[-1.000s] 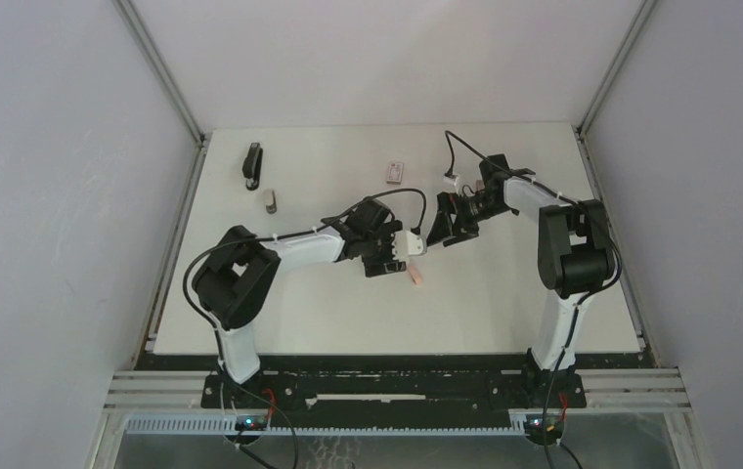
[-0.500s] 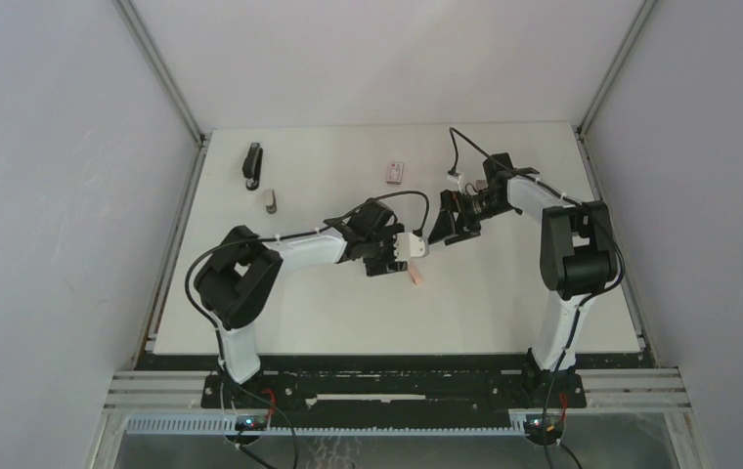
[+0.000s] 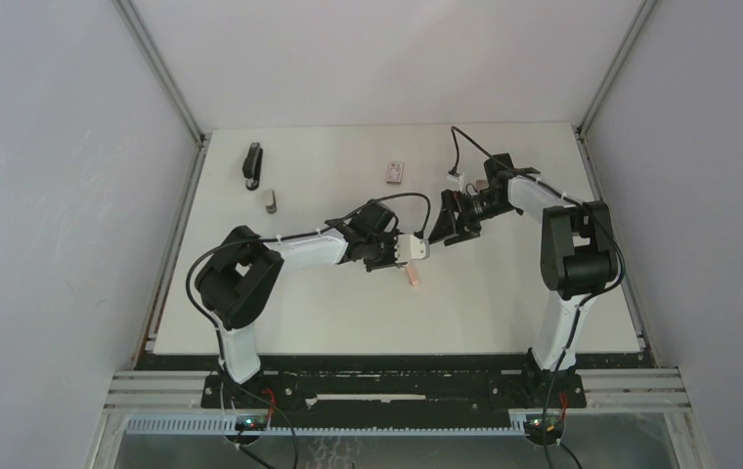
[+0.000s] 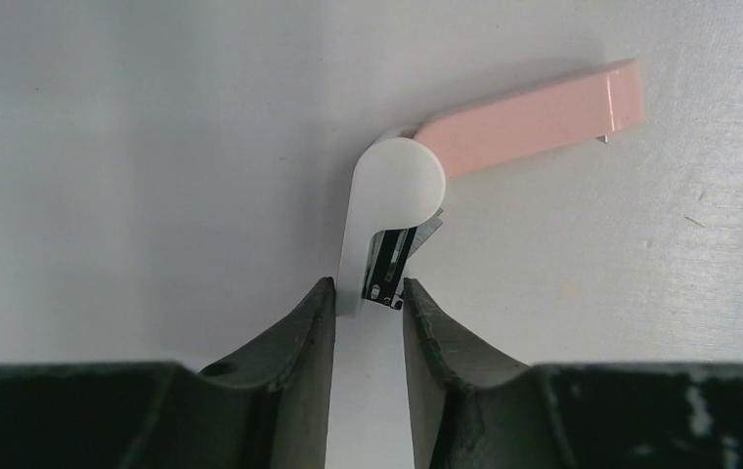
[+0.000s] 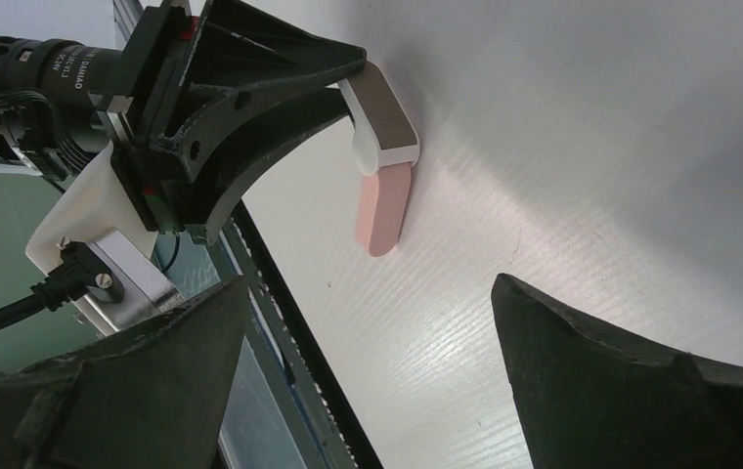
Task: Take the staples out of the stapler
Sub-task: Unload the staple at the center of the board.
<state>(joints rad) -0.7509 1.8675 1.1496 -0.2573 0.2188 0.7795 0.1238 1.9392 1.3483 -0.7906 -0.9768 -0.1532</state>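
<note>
Left gripper [image 4: 363, 305] clenched on the white arm of the open pink-and-white stapler [image 4: 529, 115] at table centre; its magazine [image 4: 392, 259] is exposed, contents not discernible. Right gripper [image 5: 368, 332] released wide, just beside it at 1 o'clock. Small pink box [image 3: 395, 172] at 12 o'clock, contents unseen.

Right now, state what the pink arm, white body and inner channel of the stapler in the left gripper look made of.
Pink arm: looks like moulded plastic, smooth satin surface, even colour. White body: likely the same plastic, rounded hinge end, soft sheen. Inner channel: probably metal, dark grey with sharp bright glints.
</note>
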